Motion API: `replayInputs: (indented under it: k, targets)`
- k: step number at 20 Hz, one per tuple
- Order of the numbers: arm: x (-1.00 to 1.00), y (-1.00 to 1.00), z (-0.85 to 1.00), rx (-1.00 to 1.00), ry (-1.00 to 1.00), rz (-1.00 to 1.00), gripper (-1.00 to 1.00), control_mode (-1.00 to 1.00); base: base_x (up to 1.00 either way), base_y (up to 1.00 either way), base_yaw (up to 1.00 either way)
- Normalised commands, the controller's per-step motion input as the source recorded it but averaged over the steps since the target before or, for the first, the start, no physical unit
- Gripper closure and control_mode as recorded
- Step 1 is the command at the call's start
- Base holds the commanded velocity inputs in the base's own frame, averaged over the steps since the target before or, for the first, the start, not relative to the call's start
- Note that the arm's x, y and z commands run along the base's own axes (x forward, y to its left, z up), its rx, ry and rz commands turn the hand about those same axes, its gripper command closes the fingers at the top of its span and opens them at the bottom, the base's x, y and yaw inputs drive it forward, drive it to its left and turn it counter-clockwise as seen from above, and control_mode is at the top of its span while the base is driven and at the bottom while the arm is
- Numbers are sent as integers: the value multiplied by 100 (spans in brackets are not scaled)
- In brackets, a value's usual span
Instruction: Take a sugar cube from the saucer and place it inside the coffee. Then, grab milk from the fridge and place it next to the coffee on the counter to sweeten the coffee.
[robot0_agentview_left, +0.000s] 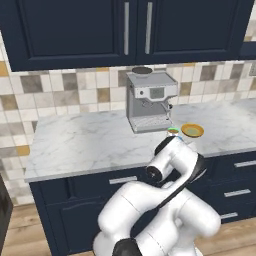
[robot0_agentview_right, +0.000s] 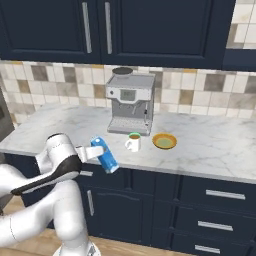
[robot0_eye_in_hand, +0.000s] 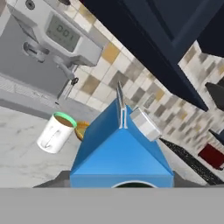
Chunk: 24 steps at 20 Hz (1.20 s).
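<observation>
Closed on the milk (robot0_agentview_right: 105, 154), gripper (robot0_agentview_right: 95, 151) with jaws partway in against the carton's sides; blue carton tilted, held in the air just off the front edge of the bench (robot0_agentview_right: 210, 150), not yet over the marble. From the hand view, gabled top and white cap of the carton right up against the camera.

Judged as the second half of the task: milk in hand, carry toward the coffee under way, set-down not yet done. Whether a sugar cube already sits in the cup cannot be told.

Further out, on the bench: the coffee (robot0_agentview_right: 133, 142), white with a green rim, upright, in front of the grey espresso machine (robot0_agentview_right: 130, 104). Just beside the cup on its far side from the carton, the saucer (robot0_agentview_right: 164, 141), golden-yellow, apart from the cup.

Next move, as a judgement: lift over the bench edge, bring the carton upright, lower onto bare marble near the cup on the side nearest the carton, without touching the cup handle; release only once the base is flat.

Writing: small display on the espresso machine reading something like "001" in the hand view, too blurred to be sure. No brand or label legible on the carton.
</observation>
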Motion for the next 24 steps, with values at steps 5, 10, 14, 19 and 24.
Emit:
replayInputs:
  k: [5, 10, 14, 19, 24]
  targets:
    - [-18, 100, 15, 42, -61, -6, 100, -100, 0, 0, 0]
    - [-9, 100, 17, 58, -59, -4, 100, -100, 0, 0, 0]
    - [-3, 100, 9, 65, -53, -3, 100, -100, 0, 0, 0]
    - [-1, 79, 8, 84, -23, 1, 100, -100, 0, 0, 0]
    - [0, 21, 0, 100, 6, 17, 100, -100, 0, 0, 0]
